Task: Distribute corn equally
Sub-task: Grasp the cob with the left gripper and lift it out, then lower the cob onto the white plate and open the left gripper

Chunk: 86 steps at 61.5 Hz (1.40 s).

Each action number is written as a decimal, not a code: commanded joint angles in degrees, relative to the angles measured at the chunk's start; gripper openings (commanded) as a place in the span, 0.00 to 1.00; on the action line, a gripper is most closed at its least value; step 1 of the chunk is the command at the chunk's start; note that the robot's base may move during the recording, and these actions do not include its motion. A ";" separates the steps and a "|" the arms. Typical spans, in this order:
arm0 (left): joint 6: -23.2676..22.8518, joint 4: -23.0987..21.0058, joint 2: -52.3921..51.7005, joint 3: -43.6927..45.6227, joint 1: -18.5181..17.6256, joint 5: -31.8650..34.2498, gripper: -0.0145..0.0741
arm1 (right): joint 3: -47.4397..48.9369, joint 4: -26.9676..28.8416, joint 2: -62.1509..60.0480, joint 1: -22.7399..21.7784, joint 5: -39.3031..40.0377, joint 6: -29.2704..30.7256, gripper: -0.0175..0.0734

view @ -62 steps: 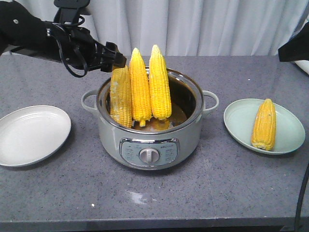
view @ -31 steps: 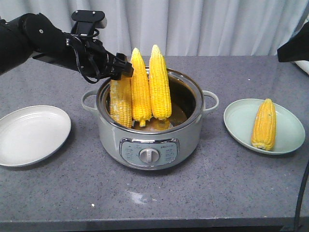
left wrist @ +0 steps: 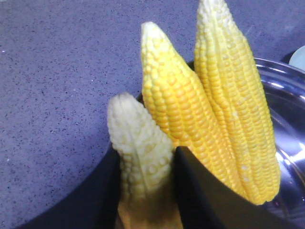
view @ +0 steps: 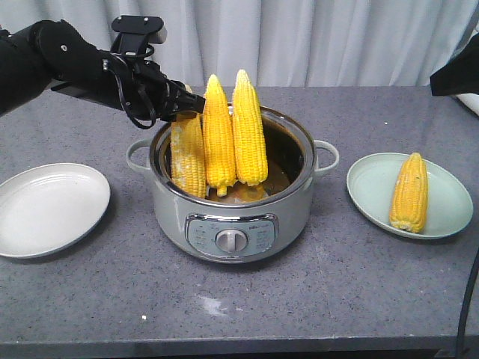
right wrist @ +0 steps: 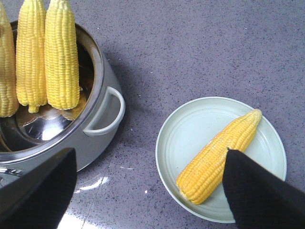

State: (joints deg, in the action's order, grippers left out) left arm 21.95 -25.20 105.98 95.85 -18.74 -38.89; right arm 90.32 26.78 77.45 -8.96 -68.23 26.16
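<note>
3 cobs [view: 247, 127] upright in pot [view: 288, 217]; left tool [left wrist: 145, 160] pinching leftmost cob [view: 187, 153] near rim [view: 301, 138]; right tool [right wrist: 150, 152] spread.

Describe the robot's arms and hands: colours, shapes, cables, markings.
The left arm is black, bulky and rounded, with looped black cables at its wrist and a black box with a pale end on top. Of the right arm only a black corner shows. The left hand and right hand each have two flat black fingers.
</note>
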 commanded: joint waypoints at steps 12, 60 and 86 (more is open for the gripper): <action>-0.07 -1.33 -6.17 2.35 -0.16 3.08 0.18 | 1.41 1.58 -1.31 -0.11 3.01 0.44 0.85; -9.26 14.15 -7.34 22.37 12.04 -28.00 0.19 | 1.41 1.58 -1.31 -0.11 2.82 0.44 0.85; -9.51 20.54 -5.25 13.23 17.44 -31.84 0.19 | 1.41 1.79 -1.31 -0.11 2.76 0.44 0.85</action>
State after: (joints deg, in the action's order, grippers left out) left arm 12.51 -4.36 103.00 111.71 -1.72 -72.19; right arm 90.32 26.85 77.45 -8.96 -68.23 26.16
